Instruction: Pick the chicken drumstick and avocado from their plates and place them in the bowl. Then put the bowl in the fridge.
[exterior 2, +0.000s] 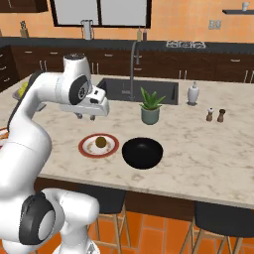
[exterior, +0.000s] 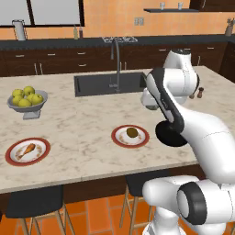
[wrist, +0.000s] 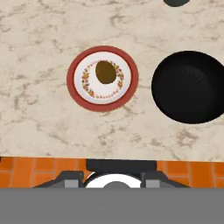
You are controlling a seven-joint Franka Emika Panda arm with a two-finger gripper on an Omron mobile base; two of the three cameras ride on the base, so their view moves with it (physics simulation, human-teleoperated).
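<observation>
Marble counter [exterior: 82, 133]; drumstick [exterior: 26, 149] far left

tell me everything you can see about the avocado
The avocado is a small, rounded, dark brown-green lump with a smooth, matte look. It rests whole near the middle of a red-rimmed plate with a cream centre, on the marble counter beside the empty black bowl. Nothing else touches it.

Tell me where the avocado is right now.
The avocado lies on a red-rimmed plate on the marble counter, just left of the black bowl in the hand view and right base view, near the counter's front edge.
</observation>
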